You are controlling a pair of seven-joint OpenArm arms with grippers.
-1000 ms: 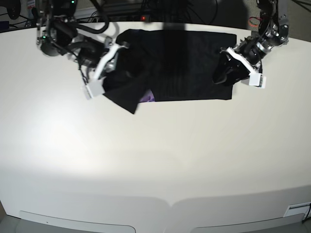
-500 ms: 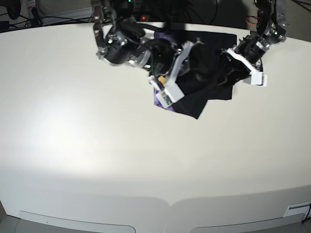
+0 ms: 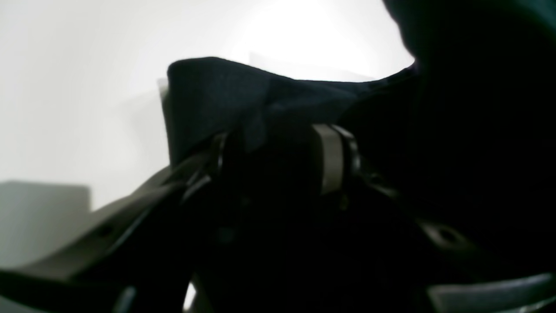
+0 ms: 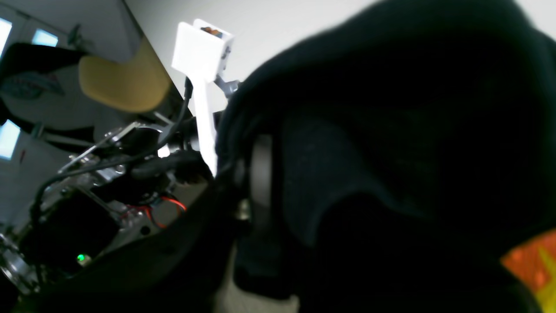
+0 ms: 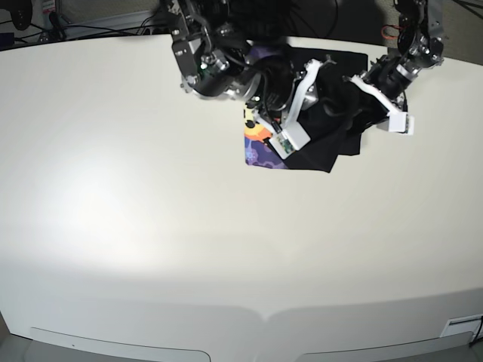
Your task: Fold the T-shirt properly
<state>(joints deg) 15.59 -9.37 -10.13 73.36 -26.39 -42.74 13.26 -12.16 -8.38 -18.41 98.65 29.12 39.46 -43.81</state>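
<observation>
The black T-shirt [image 5: 330,148] lies bunched at the table's far right, folded over itself. Its purple and orange sun print [image 5: 260,145] shows on the turned-up underside. My right gripper [image 5: 315,89], on the arm from the view's left, is shut on a raised black fold. In the right wrist view the cloth [image 4: 391,130] drapes over the fingers, with print [image 4: 530,261] at the lower right. My left gripper [image 5: 353,105] is part open at the shirt's right edge. In the left wrist view black cloth [image 3: 217,95] lies beneath the parted jaws.
The white table [image 5: 151,226] stretches to the left and front. Cables and equipment [image 5: 90,19] stand behind its far edge. A yellow chair [image 4: 121,82] shows in the right wrist view. The two arms are close together over the shirt.
The right arm has swung from the view's left towards the right, carrying the shirt's left side over and turning up the print. The left arm has barely moved.
</observation>
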